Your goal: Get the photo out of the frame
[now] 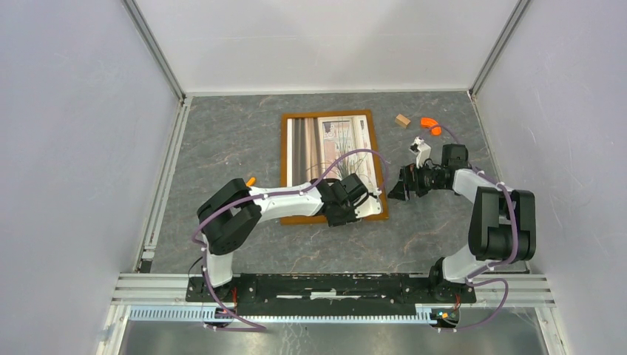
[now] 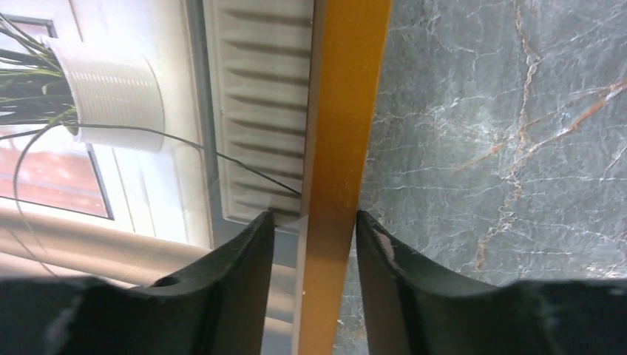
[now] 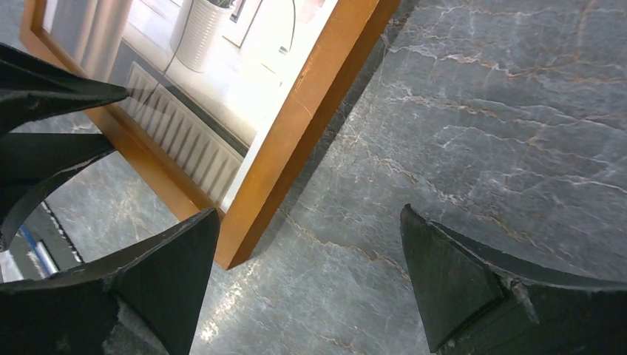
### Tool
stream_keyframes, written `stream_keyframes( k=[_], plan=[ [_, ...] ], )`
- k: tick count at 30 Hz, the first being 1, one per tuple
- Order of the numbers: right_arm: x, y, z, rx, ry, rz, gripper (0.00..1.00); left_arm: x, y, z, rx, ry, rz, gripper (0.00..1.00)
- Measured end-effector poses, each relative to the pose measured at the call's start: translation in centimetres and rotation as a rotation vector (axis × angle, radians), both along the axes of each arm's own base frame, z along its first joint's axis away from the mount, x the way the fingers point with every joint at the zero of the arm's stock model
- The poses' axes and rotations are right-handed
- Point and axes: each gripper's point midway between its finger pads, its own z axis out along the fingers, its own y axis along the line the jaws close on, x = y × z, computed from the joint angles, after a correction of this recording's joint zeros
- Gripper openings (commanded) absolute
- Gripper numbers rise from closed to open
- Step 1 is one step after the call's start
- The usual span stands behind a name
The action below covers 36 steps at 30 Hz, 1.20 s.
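- The frame [image 1: 327, 115] is laid flat on the grey marbled worktop [image 1: 236, 133], pretty much dead centre of the top view, long side running up-down.
- The photo [image 1: 325, 151] is sat inside it, face up. Curtains are at the upper left, plant pot and radiator toward the lower right.
- The left gripper [image 2: 314, 218] is parked over the middle of the frame's bottom edge in the top view. In the left wrist view its jaws are seen apart, straddling the orange border. One finger [image 2: 244, 274] is over the radiator, the other [image 2: 381, 274] on the worktop side. The outer one looks right up against the border. A sliver of photo is seen beside the inner one, so it doesn't look clamped.
- The right gripper [image 3: 310, 214] is held just right of the frame's right edge in the top view, jaws spread wide. Bare worktop and the tip of the frame's corner are seen between them.
- A wooden block [image 1: 402, 120] and an orange bit [image 1: 430, 126] are seen at the upper right, near each other, apart from the frame.
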Motion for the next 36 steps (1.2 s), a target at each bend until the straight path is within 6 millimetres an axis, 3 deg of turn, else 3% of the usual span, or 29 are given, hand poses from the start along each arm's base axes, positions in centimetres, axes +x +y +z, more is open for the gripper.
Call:
stream_keyframes(
  k=[5,9,21,30,36],
  plan=[
    [-0.2,0.7,-0.9,0.059,0.072,-0.004,0.98,-0.1,0.2,0.2,0.016,0.006,0.0,0.25],
    [-0.1,1.4,-0.7,0.121,0.105,0.003,0.98,-0.5,0.3,0.5,0.017,0.019,-0.007,0.15],
    [-0.6,4.0,0.0,0.402,0.272,-0.007,0.98,-0.7,-0.1,4.6,-0.079,0.001,-0.015,0.11],
    [-2.5,6.0,0.6,0.601,0.414,-0.066,0.98,-1.3,-0.1,4.7,-0.087,0.028,-0.026,0.1],
    [-2.6,7.1,0.5,0.655,0.489,-0.056,0.87,-1.4,-0.2,4.7,-0.089,0.031,-0.028,0.1]
  ],
)
